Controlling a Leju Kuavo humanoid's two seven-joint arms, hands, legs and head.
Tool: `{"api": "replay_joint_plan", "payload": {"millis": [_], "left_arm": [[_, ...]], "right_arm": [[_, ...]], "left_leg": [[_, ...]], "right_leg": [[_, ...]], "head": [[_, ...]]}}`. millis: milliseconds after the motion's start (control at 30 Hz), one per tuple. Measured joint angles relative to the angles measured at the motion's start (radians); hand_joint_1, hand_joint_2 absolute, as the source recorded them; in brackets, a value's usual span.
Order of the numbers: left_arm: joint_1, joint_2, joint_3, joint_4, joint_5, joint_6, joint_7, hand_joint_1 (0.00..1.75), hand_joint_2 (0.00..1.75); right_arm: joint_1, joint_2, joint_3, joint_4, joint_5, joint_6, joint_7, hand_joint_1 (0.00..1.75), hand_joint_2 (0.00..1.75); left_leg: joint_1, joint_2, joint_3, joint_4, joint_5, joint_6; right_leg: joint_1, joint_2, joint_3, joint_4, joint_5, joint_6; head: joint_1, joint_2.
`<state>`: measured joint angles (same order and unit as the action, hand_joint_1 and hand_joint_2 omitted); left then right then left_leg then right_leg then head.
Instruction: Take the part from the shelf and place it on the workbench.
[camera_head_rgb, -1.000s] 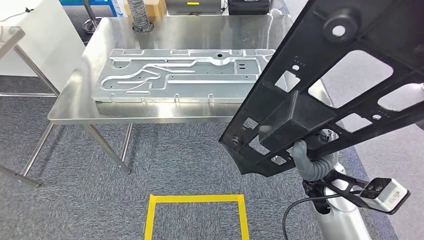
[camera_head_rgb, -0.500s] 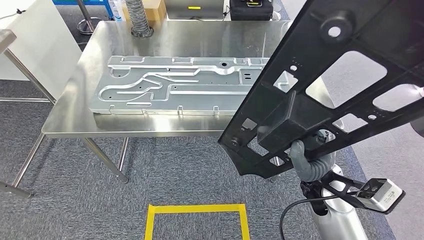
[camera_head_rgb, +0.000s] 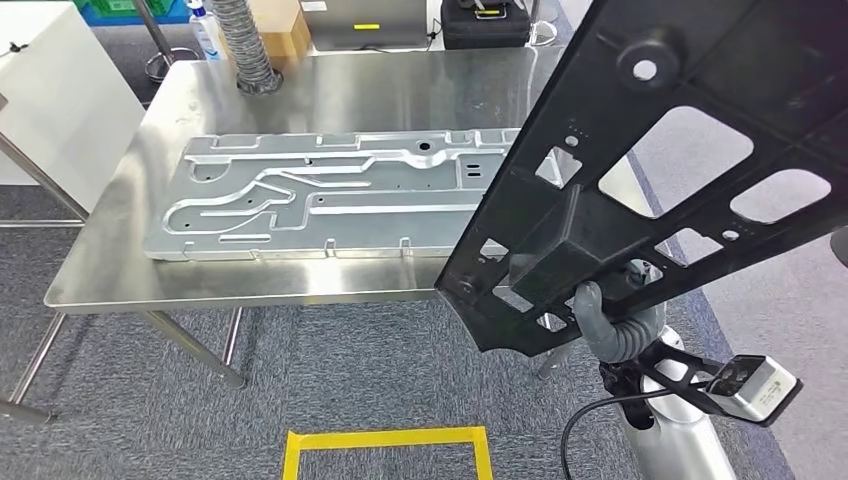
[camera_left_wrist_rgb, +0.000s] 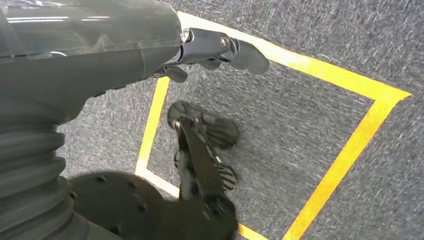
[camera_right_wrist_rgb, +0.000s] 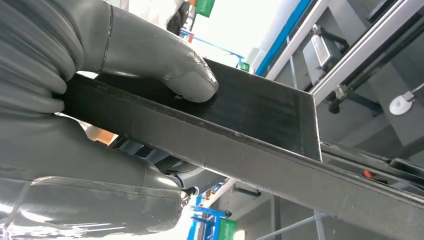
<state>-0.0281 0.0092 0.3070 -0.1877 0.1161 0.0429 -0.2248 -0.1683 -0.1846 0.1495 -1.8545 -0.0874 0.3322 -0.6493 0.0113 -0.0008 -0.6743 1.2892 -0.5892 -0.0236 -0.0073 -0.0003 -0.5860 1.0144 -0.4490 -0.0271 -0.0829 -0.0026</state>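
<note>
A large black plastic part (camera_head_rgb: 600, 230) with several cut-outs fills the right side of the head view, tilted up and away from me. My right hand (camera_head_rgb: 600, 320) grips it from below at its lower edge, in front of the steel workbench's (camera_head_rgb: 400, 90) near right corner. In the right wrist view the thumb (camera_right_wrist_rgb: 165, 65) presses on the part's flat black bar (camera_right_wrist_rgb: 260, 115), with the other fingers wrapped under it. My left hand (camera_left_wrist_rgb: 210, 47) hangs over the carpet and holds nothing.
A long silver stamped metal panel (camera_head_rgb: 330, 200) lies across the workbench's middle. A ribbed hose (camera_head_rgb: 240, 45), a cardboard box (camera_head_rgb: 280, 25) and a black case (camera_head_rgb: 485, 22) stand at its far edge. A yellow taped square (camera_head_rgb: 385, 437) marks the carpet before me.
The whole picture has shifted, so the camera has moved: the workbench now sits lower and further left in view. The black part stays in my right hand's grip.
</note>
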Motion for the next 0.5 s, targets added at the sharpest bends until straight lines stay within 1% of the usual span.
{"api": "replay_joint_plan", "payload": {"millis": [33,67,100,167,200,233,267,333,367,400,433,467,500], "left_arm": [[0.002,0.000,0.001,0.000,0.001,0.001,0.000,0.00,1.75],[0.004,0.000,0.001,0.000,0.001,0.001,-0.001,0.00,1.75],[0.006,0.000,0.002,0.000,0.002,0.002,-0.003,0.00,1.75],[0.008,0.000,0.005,0.000,0.005,0.002,-0.006,0.00,1.75],[0.008,0.001,0.008,0.000,0.006,0.003,-0.008,0.00,1.75],[0.009,0.001,0.010,0.000,0.006,0.004,-0.011,0.00,1.75],[0.009,0.002,0.013,0.000,0.006,0.005,-0.014,0.00,1.75],[0.007,0.000,0.020,0.000,0.007,0.006,-0.019,0.00,1.75],[0.006,-0.001,0.023,0.000,0.006,0.006,-0.021,0.00,1.75],[0.004,-0.002,0.026,0.000,0.005,0.006,-0.023,0.00,1.75],[0.004,-0.002,0.028,0.000,0.002,0.006,-0.024,0.00,1.75],[0.003,-0.002,0.030,0.000,-0.002,0.006,-0.025,0.00,1.75],[0.003,-0.002,0.031,0.000,-0.007,0.005,-0.026,0.00,1.75]], "right_arm": [[0.000,0.000,0.000,0.002,0.000,-0.001,0.000,1.75,1.75],[0.000,0.000,0.001,0.004,0.000,-0.002,0.000,1.75,1.75],[0.000,0.000,0.001,0.006,0.000,-0.006,0.000,1.75,1.75],[0.000,0.000,-0.001,0.009,0.001,-0.021,0.001,1.75,1.75],[-0.001,0.000,-0.004,0.013,0.004,-0.033,0.002,1.75,1.75],[-0.003,0.000,-0.009,0.019,0.011,-0.048,0.004,1.75,1.75],[-0.008,0.001,-0.015,0.027,0.023,-0.066,0.008,1.75,1.75],[-0.033,0.007,-0.034,0.056,0.070,-0.121,0.023,1.75,1.75],[-0.055,0.010,-0.046,0.077,0.118,-0.165,0.039,1.75,1.75],[-0.083,0.014,-0.058,0.105,0.185,-0.225,0.061,1.75,1.75],[-0.116,0.017,-0.066,0.139,0.277,-0.299,0.091,1.75,1.75],[-0.152,0.020,-0.071,0.180,0.383,-0.377,0.127,1.75,1.75],[-0.188,0.023,-0.073,0.221,0.496,-0.450,0.168,1.75,1.75]], "left_leg": [[-0.001,0.000,-0.024,0.017,-0.016,0.001],[-0.001,0.000,-0.034,0.005,-0.014,0.005],[-0.003,0.000,-0.028,-0.042,0.015,0.011],[-0.010,-0.002,0.008,-0.174,0.114,0.025],[-0.014,-0.004,0.023,-0.225,0.152,0.031],[-0.018,-0.005,0.031,-0.250,0.175,0.035],[-0.020,-0.007,0.034,-0.256,0.181,0.037],[-0.017,-0.005,0.042,-0.265,0.191,0.044],[-0.015,-0.003,0.046,-0.272,0.192,0.048],[-0.013,-0.002,0.050,-0.279,0.194,0.052],[-0.012,0.000,0.054,-0.282,0.193,0.056],[-0.012,0.002,0.055,-0.283,0.191,0.059],[-0.013,0.003,0.055,-0.283,0.189,0.060]], "right_leg": [[0.003,0.003,0.010,0.000,-0.008,-0.002],[0.006,0.005,0.020,0.000,-0.016,-0.002],[0.009,0.007,0.034,0.000,-0.025,-0.002],[0.013,0.009,0.056,0.001,-0.043,0.001],[0.015,0.011,0.063,0.002,-0.050,0.004],[0.015,0.013,0.067,0.003,-0.056,0.009],[0.016,0.015,0.069,0.003,-0.060,0.014],[0.016,0.017,0.070,0.003,-0.068,0.024],[0.015,0.015,0.064,0.018,-0.080,0.029],[0.014,0.014,0.046,0.054,-0.099,0.036],[0.010,0.011,0.016,0.110,-0.123,0.041],[0.007,0.010,-0.025,0.177,-0.148,0.047],[0.004,0.010,-0.066,0.239,-0.163,0.052]], "head": [[0.000,0.000],[0.000,0.000],[0.000,0.000],[0.000,0.000],[0.000,0.000],[0.000,0.000],[0.000,0.000],[0.000,0.000],[0.000,0.000],[0.000,0.000],[0.000,0.000],[0.000,0.000],[0.000,0.000]]}}
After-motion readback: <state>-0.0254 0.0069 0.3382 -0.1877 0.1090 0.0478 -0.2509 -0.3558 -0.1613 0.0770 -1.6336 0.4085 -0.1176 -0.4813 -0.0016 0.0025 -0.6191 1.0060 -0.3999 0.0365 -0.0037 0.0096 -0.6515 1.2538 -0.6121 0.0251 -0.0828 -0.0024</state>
